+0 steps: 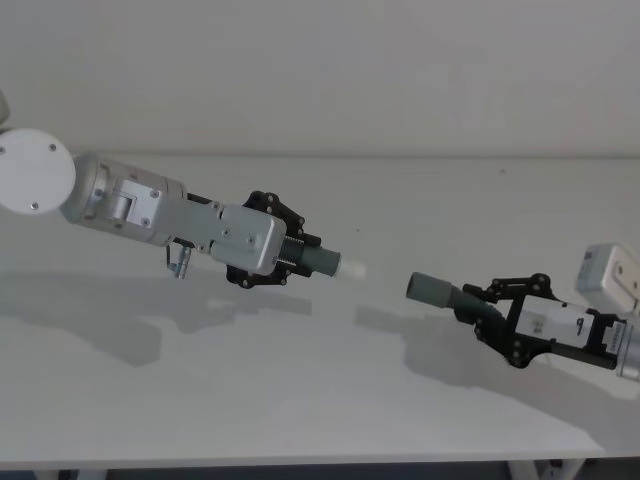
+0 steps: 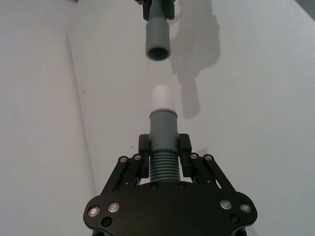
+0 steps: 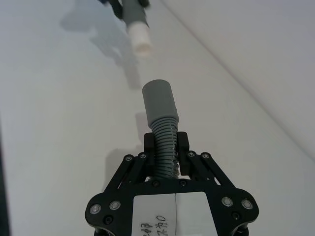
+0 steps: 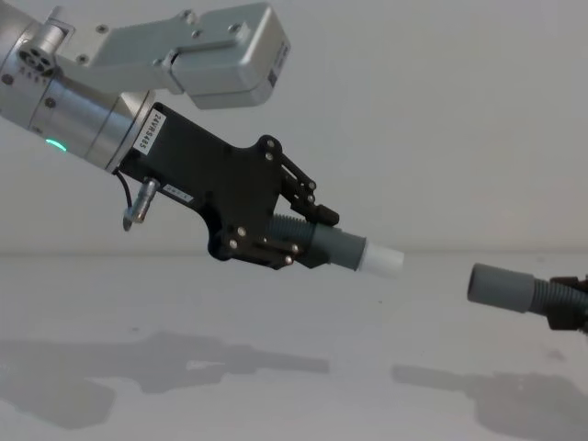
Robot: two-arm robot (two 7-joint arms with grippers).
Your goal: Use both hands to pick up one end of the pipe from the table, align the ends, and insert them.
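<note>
End effectors aloft, pipe ends facing.

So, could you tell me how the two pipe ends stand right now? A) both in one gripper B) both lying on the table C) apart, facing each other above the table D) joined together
C: the white tip and open cuff face across a gap, each held by its own gripper.

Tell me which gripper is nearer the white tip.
Left. The left gripper holds the hose piece bearing the white tip. The right gripper holds the other piece, across a gap.
</note>
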